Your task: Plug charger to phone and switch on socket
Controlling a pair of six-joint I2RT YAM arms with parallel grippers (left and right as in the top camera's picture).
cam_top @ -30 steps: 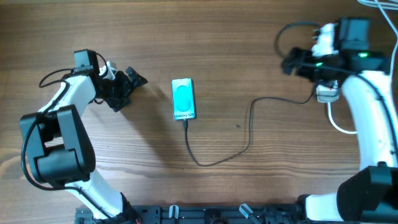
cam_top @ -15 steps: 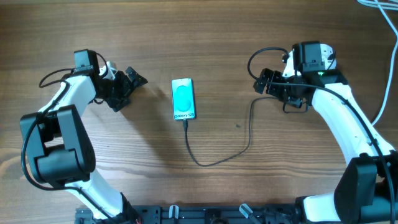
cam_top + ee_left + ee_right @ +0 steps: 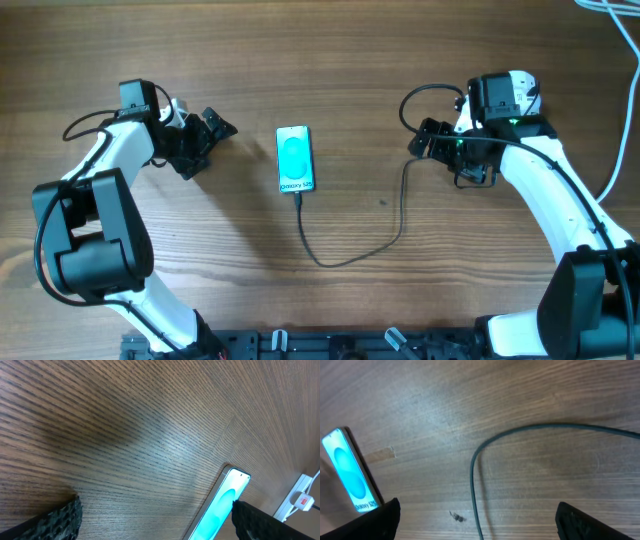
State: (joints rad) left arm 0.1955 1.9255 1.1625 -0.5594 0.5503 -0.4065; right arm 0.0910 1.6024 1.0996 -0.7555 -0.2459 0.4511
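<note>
Jaws of the left gripper (image 3: 205, 148) stand spread wide with only bare wooden table (image 3: 350, 60) between them; its two ribbed fingertips (image 3: 62, 520) sit at the lower corners of the left wrist view. Ahead of that gap and well apart from it lies the phone (image 3: 295, 159), flat on the table with its teal screen lit and its text end turned toward the near edge of the table. The charger (image 3: 400, 215) meets the phone at that text end, loops out in a long curve, then climbs toward the right arm. The right gripper (image 3: 440, 152) is also spread wide and grips nothing. In the right wrist view the black cable bends across the table under the space between its fingers, and the phone shows just off the left finger. A corner of the white socket (image 3: 300, 502), with a red mark, shows in the left wrist view, beyond the phone from the left jaws.
</note>
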